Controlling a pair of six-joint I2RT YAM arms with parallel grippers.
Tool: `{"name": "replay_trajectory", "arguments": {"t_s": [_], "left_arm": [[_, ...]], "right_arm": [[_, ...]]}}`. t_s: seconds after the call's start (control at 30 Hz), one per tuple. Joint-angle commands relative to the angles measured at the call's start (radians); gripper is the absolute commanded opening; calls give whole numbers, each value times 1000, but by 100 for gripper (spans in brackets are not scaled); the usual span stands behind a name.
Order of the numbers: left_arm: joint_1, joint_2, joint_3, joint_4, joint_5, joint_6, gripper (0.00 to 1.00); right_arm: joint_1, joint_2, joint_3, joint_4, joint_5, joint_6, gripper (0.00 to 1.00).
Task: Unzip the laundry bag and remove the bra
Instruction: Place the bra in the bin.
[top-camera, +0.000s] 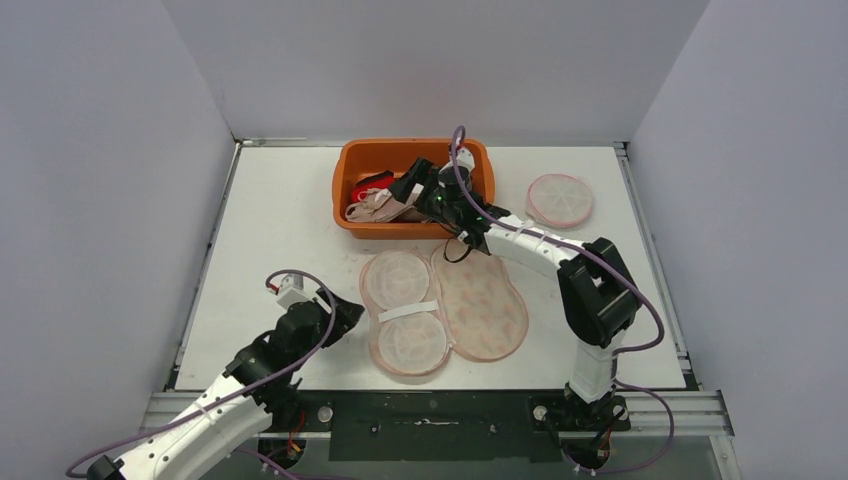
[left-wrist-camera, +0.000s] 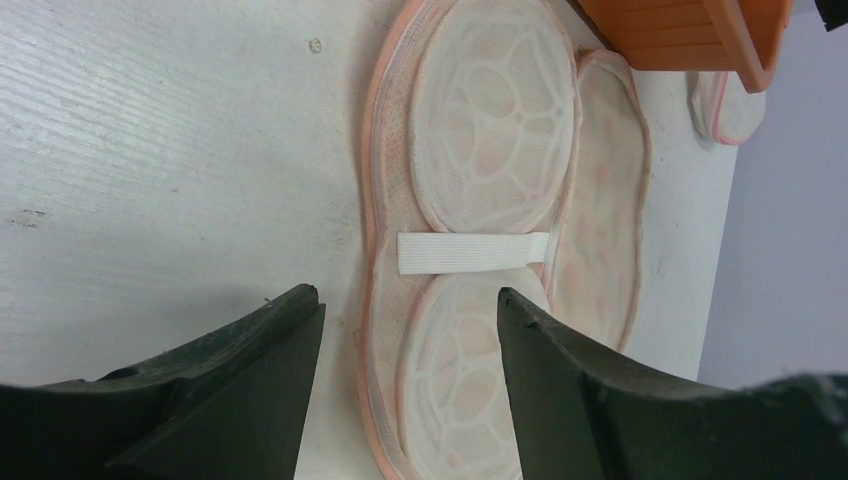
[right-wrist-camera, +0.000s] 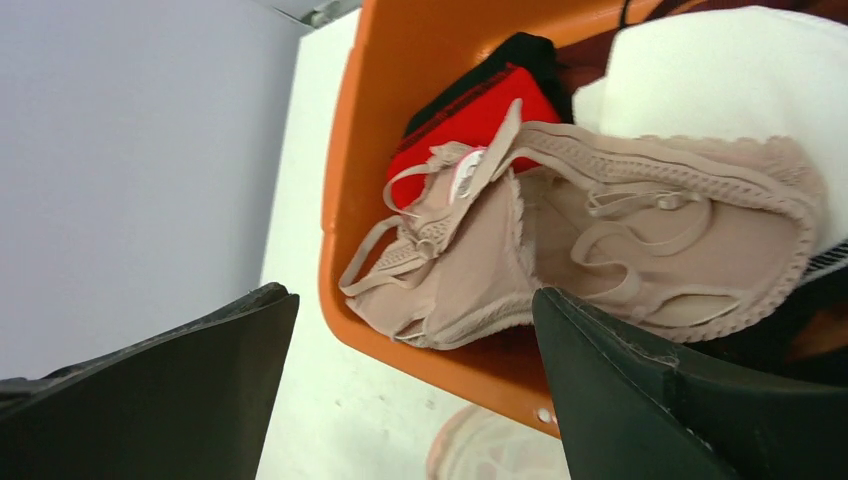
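The pink mesh laundry bag (top-camera: 480, 300) lies unzipped and spread flat mid-table, its domed half (top-camera: 405, 310) crossed by a white strap (left-wrist-camera: 470, 252). The beige bra (top-camera: 375, 208) lies in the orange bin (top-camera: 345, 170), draped at the bin's near left corner (right-wrist-camera: 345, 200) with loose straps (right-wrist-camera: 600, 240). My right gripper (top-camera: 412, 188) hovers open above that corner, nothing between its fingers (right-wrist-camera: 412, 293). My left gripper (top-camera: 345, 312) stands open beside the bag's left edge, jaws apart over the bare table and holding nothing.
A red and black garment (right-wrist-camera: 470, 110) and a white cloth (right-wrist-camera: 720, 80) share the bin with the bra. A small round mesh pouch (top-camera: 560, 200) lies right of the bin. White walls enclose the table on three sides.
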Motion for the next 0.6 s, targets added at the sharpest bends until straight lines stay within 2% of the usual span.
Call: {"name": "replay_trajectory", "arguments": {"t_s": [0.0, 0.27, 0.4, 0.57], "left_arm": [[7, 24, 57, 61, -28, 38, 62], [11, 72, 131, 93, -62, 98, 64], [20, 153, 212, 157, -73, 156, 65], [49, 353, 387, 215, -91, 262, 65]], "right_arm": [[3, -75, 20, -147, 71, -145, 91], [6, -205, -36, -180, 170, -301, 87], [-16, -165, -12, -208, 165, -338, 78], [-50, -86, 32, -260, 152, -348, 75]]}}
